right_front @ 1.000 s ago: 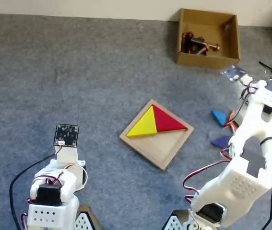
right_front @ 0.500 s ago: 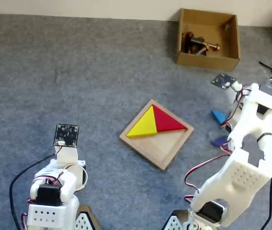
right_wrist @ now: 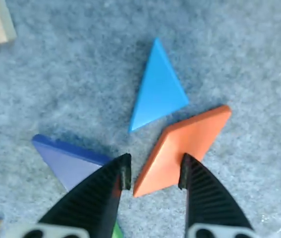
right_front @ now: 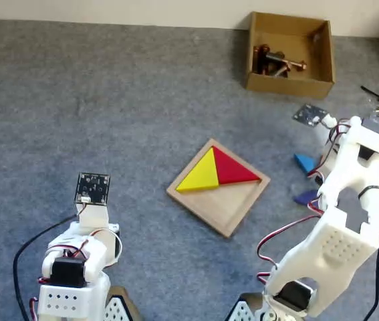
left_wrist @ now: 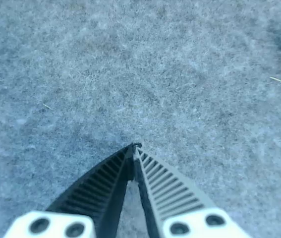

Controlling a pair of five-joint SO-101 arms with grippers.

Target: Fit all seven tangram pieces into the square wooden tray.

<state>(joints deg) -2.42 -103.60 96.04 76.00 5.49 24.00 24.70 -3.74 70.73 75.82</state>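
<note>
Right wrist view has the right hand (right_wrist: 154, 171) open, tips straddling one end of the orange piece (right_wrist: 190, 141). Left hand (left_wrist: 134, 148) is pinched closed.

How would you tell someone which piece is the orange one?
Find the square wooden tray on the grey carpet, then the right gripper off to its side. The orange piece lies right at its open tips. It is a slanted four-sided shape, while the light triangle and dark piece next to it are blue.
</note>
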